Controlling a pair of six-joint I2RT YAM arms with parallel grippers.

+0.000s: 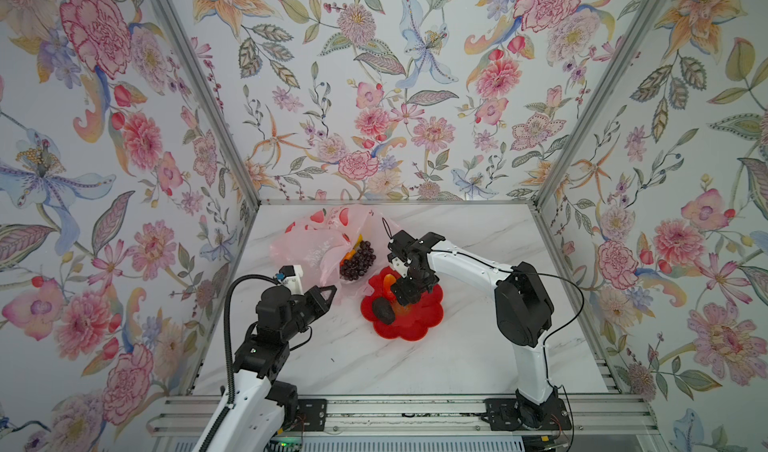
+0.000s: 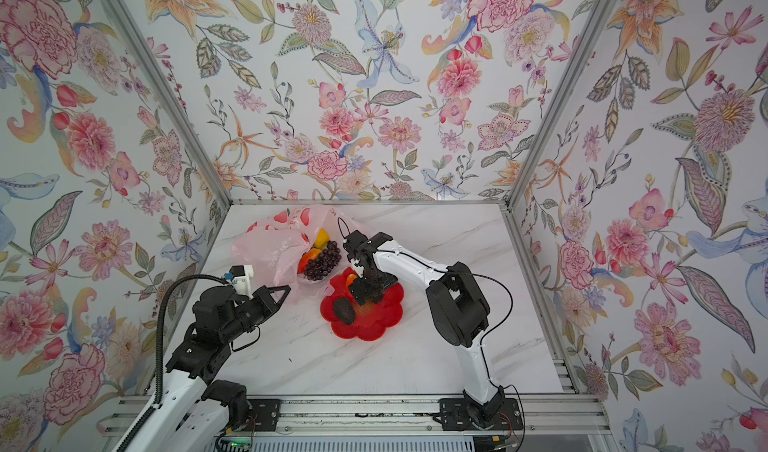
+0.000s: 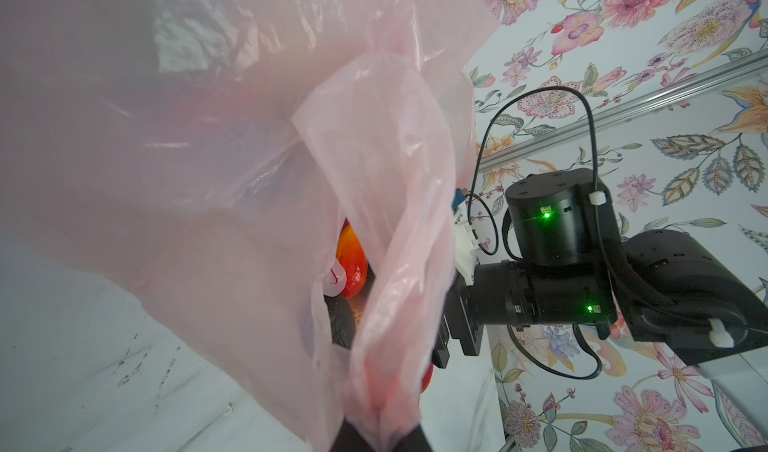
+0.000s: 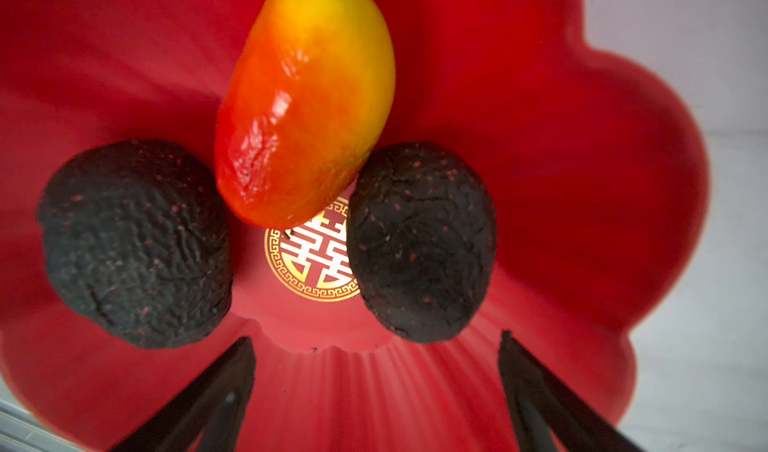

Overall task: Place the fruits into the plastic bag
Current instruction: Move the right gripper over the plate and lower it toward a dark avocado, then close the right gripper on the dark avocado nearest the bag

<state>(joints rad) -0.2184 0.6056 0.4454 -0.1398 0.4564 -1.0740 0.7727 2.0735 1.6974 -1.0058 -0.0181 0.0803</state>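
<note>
Plastic bag (image 1: 307, 246): far left on the surface (image 1: 415, 371), mouth facing right toward the red flower-shaped plate (image 1: 419, 325). It contains a grape bunch (image 1: 358, 260) and a bagged mango (image 3: 351, 262).
Left jaws: clenched on a gathered fold of the bag's edge.
Plate mango (image 4: 307, 100): long axis runs from centre to rim, yellow end outward. An avocado (image 4: 137, 242) and a second avocado (image 4: 422, 242) flank its red end.
Right jaws: spread wide, empty, above the plate, hiding one avocado in both top views.
</note>
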